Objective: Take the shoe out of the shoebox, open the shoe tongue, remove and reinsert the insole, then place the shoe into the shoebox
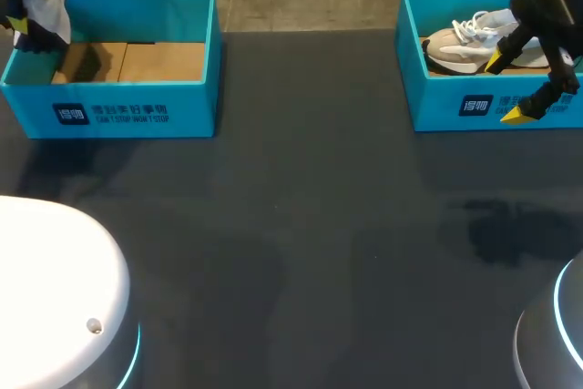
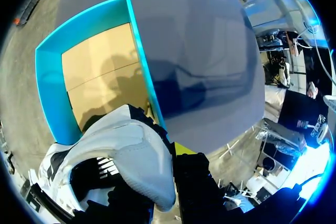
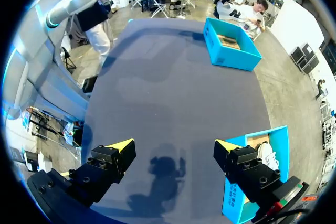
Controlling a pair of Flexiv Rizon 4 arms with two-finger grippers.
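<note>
A white and black shoe (image 1: 50, 5) hangs over the far left corner of the left blue shoebox (image 1: 137, 114), with my left gripper (image 1: 23, 25) shut on it. In the left wrist view the shoe (image 2: 136, 150) fills the space by the gripper (image 2: 169, 150), one yellow fingertip (image 2: 184, 148) showing, and the box's cardboard floor (image 2: 100, 72) lies bare ahead. My right gripper (image 1: 507, 88) is open above the front wall of the right blue shoebox (image 1: 437, 102), which holds a beige and white shoe (image 1: 465, 41). Nothing is between its fingers (image 3: 173, 148); that box (image 3: 239, 203) is beside one finger.
The dark table (image 1: 301, 225) stretches between the two boxes. Two white robot bases stand at the near corners, one at the left (image 1: 55, 289) and one at the right (image 1: 551, 334). The left box (image 3: 231, 43) shows far ahead in the right wrist view.
</note>
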